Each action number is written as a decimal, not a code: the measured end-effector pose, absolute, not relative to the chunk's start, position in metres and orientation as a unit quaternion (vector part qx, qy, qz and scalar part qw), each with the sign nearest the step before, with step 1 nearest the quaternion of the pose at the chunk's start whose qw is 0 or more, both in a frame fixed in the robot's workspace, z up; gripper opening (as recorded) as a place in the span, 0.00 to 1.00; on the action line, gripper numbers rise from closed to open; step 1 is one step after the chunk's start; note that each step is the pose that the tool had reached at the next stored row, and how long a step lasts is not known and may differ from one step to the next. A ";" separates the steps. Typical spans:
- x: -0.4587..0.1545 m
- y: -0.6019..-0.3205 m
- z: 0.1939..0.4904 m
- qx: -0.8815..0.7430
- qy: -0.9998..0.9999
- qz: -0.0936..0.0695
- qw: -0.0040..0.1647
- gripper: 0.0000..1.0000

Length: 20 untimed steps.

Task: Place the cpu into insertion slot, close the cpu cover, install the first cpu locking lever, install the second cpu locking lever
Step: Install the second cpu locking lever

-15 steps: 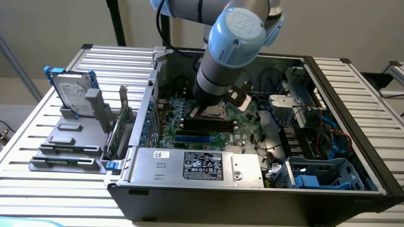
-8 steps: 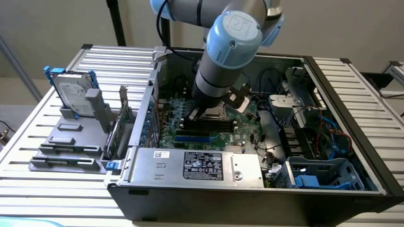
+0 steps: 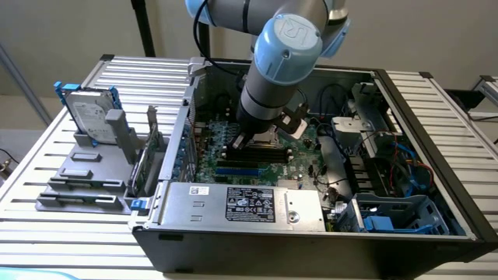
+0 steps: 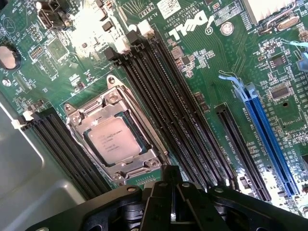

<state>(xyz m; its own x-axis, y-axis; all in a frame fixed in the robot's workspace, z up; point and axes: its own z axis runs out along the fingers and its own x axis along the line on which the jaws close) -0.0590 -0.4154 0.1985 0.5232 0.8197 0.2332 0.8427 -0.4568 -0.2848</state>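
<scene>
The cpu, a dull silver square chip with printed text, lies flat inside the socket on the green motherboard. The cpu cover, a silver metal frame, lies down around the chip's edges. The insertion slot itself is hidden under the chip and the cover. A thin metal lever runs along the cover's side facing the memory slots. My gripper is shut with nothing in it, hovering just beside the socket's corner. In the exterior view the gripper hangs low inside the open computer case over the board.
Long black memory slots flank the socket on both sides. A blue expansion slot and a black one lie further off. Grey case metal borders the board. A power supply, cables and a hard drive surround the work area.
</scene>
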 end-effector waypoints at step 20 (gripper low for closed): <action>-0.062 -0.418 0.197 -0.853 -0.487 -0.031 0.184 0.11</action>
